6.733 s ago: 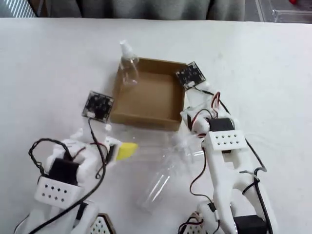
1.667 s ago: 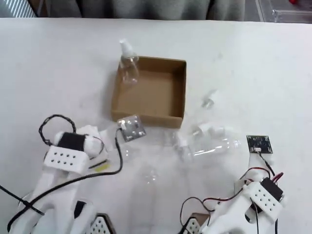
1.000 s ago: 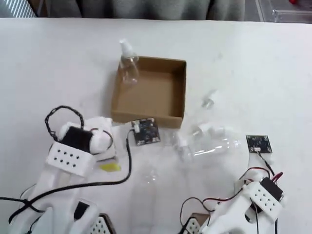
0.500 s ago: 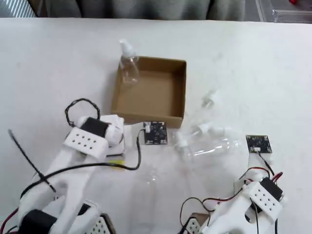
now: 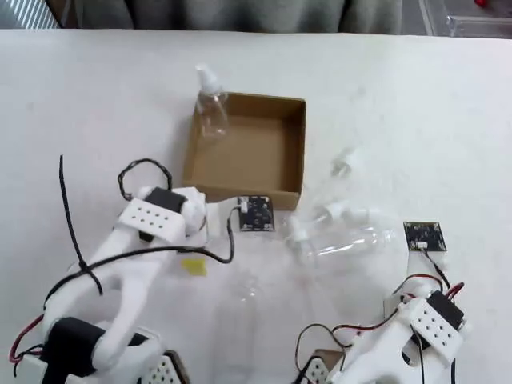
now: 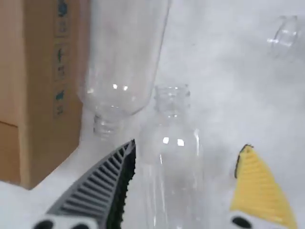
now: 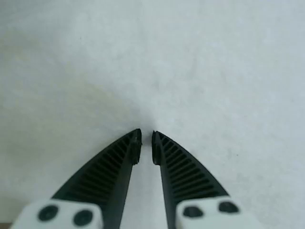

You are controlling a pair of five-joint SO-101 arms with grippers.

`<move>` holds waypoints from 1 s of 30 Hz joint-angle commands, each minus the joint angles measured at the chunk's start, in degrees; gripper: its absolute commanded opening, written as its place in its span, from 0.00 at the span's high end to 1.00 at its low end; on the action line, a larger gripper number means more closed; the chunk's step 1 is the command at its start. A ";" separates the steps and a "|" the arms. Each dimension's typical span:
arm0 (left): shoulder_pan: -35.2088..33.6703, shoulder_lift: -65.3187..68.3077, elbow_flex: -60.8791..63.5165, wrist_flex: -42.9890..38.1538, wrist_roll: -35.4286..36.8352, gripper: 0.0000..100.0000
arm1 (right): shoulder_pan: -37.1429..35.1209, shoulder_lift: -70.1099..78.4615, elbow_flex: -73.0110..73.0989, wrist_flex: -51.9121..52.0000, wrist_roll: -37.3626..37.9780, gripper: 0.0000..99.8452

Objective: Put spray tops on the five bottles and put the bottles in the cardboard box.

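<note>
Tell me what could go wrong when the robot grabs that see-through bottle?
The left gripper is open around a bottle with no top on. It looks smooth and round, so it might slip or roll away as the gripper closes. The grey finger sits close to a second bottle beside the cardboard box and may knock it.

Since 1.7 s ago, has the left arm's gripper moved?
Yes. The left gripper has shifted rightward along the brown cardboard box's front wall, toward the clear plastic bottles lying near its corner.
</note>
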 commanded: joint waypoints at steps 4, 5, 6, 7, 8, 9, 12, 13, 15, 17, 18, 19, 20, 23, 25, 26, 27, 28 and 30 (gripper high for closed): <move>-2.15 -0.04 0.35 -6.51 0.62 0.68 | -0.66 -1.10 -0.18 -0.84 0.70 0.97; -1.98 -0.04 0.62 -6.77 0.62 0.68 | -0.66 -1.10 -0.18 -0.84 0.70 0.97; -1.89 -0.04 0.70 -6.77 0.70 0.68 | -0.66 -1.10 -0.18 -0.84 0.70 0.97; -1.89 -0.04 0.70 -6.77 0.70 0.68 | -0.66 -1.10 -0.18 -0.84 0.70 0.97; -1.89 -0.04 0.70 -6.68 0.70 0.68 | -0.66 -1.10 -0.18 -0.84 0.70 0.97; -1.89 -0.04 0.70 -6.68 0.79 0.68 | -0.66 -1.10 -0.18 -0.84 0.70 0.97; -1.80 -0.04 0.70 -6.86 1.93 0.68 | -0.66 -1.10 -0.18 -0.84 0.70 0.97; -1.80 -0.04 0.70 -6.86 2.02 0.68 | -0.66 -1.10 -0.18 -0.84 0.70 0.97; -1.80 0.04 0.70 -6.95 2.02 0.68 | -0.66 -1.10 -0.18 -0.84 0.70 0.97; -1.89 0.04 0.70 -8.09 2.20 0.68 | -0.66 -1.10 -0.18 -0.84 0.70 0.97; -2.15 0.04 0.70 -8.53 2.29 0.68 | -0.66 -1.10 -0.18 -0.84 0.70 0.97; -2.24 0.04 0.70 -8.62 2.29 0.68 | -0.66 -1.10 -0.18 -0.84 0.70 0.97; -2.24 0.04 0.70 -8.62 2.29 0.68 | -0.66 -1.10 -0.18 -0.84 0.70 0.97; -1.98 2.68 0.18 -8.88 2.11 0.68 | -0.66 -1.10 -0.18 -0.84 0.70 0.97; -2.24 6.11 -2.37 -8.35 2.20 0.68 | -0.66 -1.10 -0.18 -0.84 0.70 0.97; -2.33 7.96 -4.22 -7.30 2.29 0.68 | -0.66 -1.10 -0.18 -0.84 0.70 0.97; -2.68 9.63 -6.07 -5.63 2.20 0.68 | -0.66 -1.10 -0.18 -0.84 0.70 0.97; -2.95 11.03 -7.56 -4.22 2.02 0.68 | -0.66 -1.10 -0.18 -0.84 0.70 0.97; -3.21 12.62 -9.49 -2.55 1.85 0.68 | -0.66 -1.10 -0.18 -0.84 0.70 0.97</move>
